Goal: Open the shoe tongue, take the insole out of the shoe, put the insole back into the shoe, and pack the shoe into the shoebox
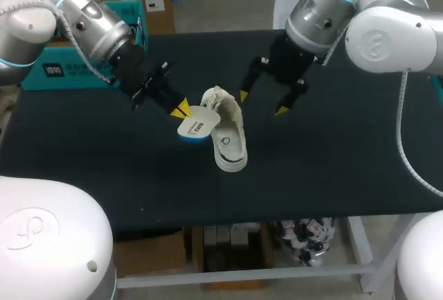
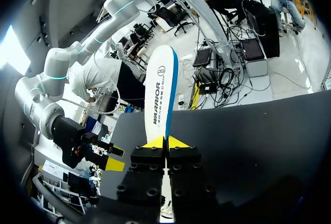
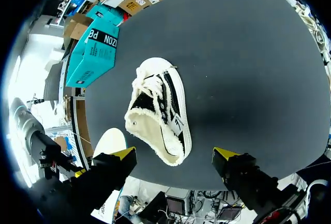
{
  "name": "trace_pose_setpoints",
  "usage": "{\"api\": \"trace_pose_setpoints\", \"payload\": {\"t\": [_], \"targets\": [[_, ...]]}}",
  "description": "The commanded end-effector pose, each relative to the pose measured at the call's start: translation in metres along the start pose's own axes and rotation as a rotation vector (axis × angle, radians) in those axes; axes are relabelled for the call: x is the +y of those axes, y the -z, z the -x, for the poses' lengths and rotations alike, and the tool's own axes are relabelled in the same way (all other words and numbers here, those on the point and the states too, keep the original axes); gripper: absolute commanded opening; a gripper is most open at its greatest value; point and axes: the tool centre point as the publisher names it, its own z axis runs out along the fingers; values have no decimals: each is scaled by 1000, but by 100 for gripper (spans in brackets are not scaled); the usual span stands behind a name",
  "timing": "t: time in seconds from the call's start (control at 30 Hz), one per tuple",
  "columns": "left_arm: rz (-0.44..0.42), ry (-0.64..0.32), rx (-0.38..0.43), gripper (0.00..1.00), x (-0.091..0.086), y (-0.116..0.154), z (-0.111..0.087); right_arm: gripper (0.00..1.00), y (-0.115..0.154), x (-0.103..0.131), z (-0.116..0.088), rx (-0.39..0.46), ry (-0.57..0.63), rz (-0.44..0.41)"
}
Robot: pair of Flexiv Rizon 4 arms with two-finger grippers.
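- Left pincer [image 1: 181, 109] is clamped on the narrow end of the insole [image 1: 199, 125]. In the left wrist view its yellow tips [image 2: 165, 142] press together on the insole [image 2: 160, 94] from both sides.
- White with a blue edge, the insole sticks straight out from the fingers, just beside the shoe [image 1: 228, 140]. Whether the two touch I cannot tell.
- White with dark trim, the shoe [image 3: 158, 113] lies near the middle of the table [image 1: 332, 161], opening upward and laces loose.
- Right pincer [image 1: 263, 102] hangs over the table just beyond the shoe, its fingers wide apart and holding nothing. In its own view the tips [image 3: 175, 154] straddle one end of the shoe without touching it.
- Teal shoebox [image 3: 98, 45] sits at the table's far left corner, well apart from the shoe, behind the left arm [image 1: 90, 23].
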Motion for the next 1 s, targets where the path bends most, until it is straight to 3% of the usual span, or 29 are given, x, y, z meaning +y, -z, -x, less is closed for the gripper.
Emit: {"api": "trace_pose_setpoints", "payload": {"t": [0.03, 0.17, 0.2, 0.27, 0.33, 0.47, 0.5, 0.57, 0.9, 1.0], "targets": [[-48, -29, -3, 0, 4, -3, 1, 100, 2, 6, -4, 2, -213, -97], [-39, -57, 0, 0, 1, -8, 2, 100, 2, 6, -4, 2, -213, -97], [-39, -58, -1, 0, 1, -9, 2, 100, 2, 8, -4, -8, -311, -126], [-38, -64, -2, 0, 2, -11, 2, 100, 4, 6, -1, 51, -449, -162], [-36, -71, -4, 0, 2, -14, 1, 100, 6, 1, 6, 172, -624, -238], [-42, -74, -3, 0, 2, -20, 3, 100, 3, -15, 16, 322, -780, -219], [-41, -76, -7, 0, 2, -21, 3, 100, 2, -20, 18, 365, -807, -175], [-36, -78, -17, 0, 1, -23, 3, 100, 1, -29, 23, 505, -796, -168], [-50, -89, -30, 0, -3, -29, 4, 100, 1, -29, 23, 505, -796, -168], [-48, -90, -32, 0, -4, -30, 4, 100, -10, -33, 17, 556, -839, -139]]}}
